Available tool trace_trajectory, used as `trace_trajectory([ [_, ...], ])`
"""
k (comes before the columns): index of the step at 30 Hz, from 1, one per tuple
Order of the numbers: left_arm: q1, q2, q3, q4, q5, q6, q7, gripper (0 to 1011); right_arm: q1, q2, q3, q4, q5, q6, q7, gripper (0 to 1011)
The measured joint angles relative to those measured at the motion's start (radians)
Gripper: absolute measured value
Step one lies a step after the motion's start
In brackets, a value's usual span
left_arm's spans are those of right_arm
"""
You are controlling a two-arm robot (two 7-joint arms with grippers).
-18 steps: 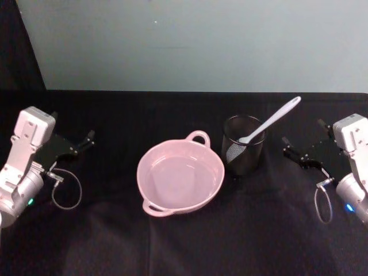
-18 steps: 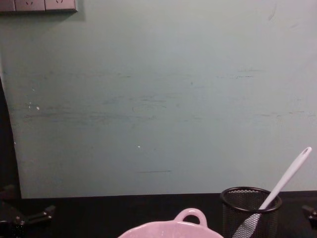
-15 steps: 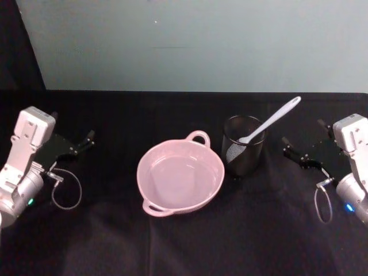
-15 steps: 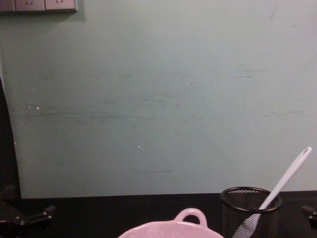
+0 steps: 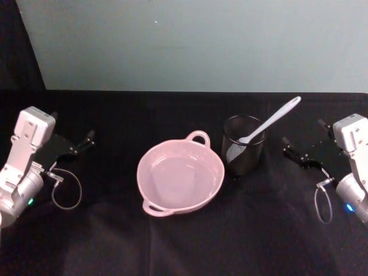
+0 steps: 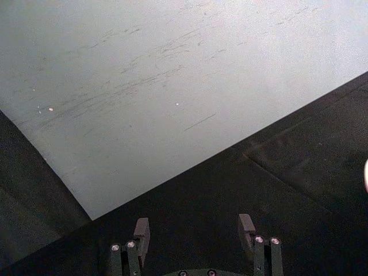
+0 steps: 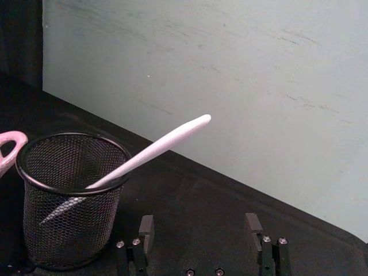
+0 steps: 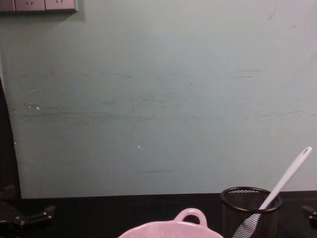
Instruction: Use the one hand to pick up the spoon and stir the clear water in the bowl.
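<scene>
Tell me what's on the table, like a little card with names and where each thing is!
bowl: pink, middle of the table
mesh cup: just right of the bowl
spoon: leaning in the mesh cup, handle sticking up
left gripper: open, at the far left, holding nothing
right gripper: open, right of the mesh cup, holding nothing

Your head view looks down onto the black cloth-covered table [image 5: 184, 247], taking in the wide pale pink bowl [image 5: 180, 177] and the black wire-mesh cylindrical cup [image 5: 244, 146]. Your chest view sits low, facing the pale green wall [image 8: 158, 99]; it shares the bowl's rim, the cup and the slim white plastic spoon [image 8: 290, 172] with the head view. Your right wrist view looks past the right black two-finger gripper [image 7: 199, 221], close to that same cup and spoon. Your left wrist view looks past the left black two-finger gripper [image 6: 194, 221] at wall and table
</scene>
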State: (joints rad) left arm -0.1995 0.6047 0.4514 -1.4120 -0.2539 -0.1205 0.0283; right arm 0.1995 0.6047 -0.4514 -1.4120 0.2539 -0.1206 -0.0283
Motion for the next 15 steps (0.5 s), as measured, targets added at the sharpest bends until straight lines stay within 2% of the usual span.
trace_trajectory([
  [15, 0.000, 0.000, 0.000, 0.000, 0.000, 0.000, 0.000, 1011, 0.000, 0.000, 0.000, 0.000, 0.000, 0.000, 0.000, 1004],
])
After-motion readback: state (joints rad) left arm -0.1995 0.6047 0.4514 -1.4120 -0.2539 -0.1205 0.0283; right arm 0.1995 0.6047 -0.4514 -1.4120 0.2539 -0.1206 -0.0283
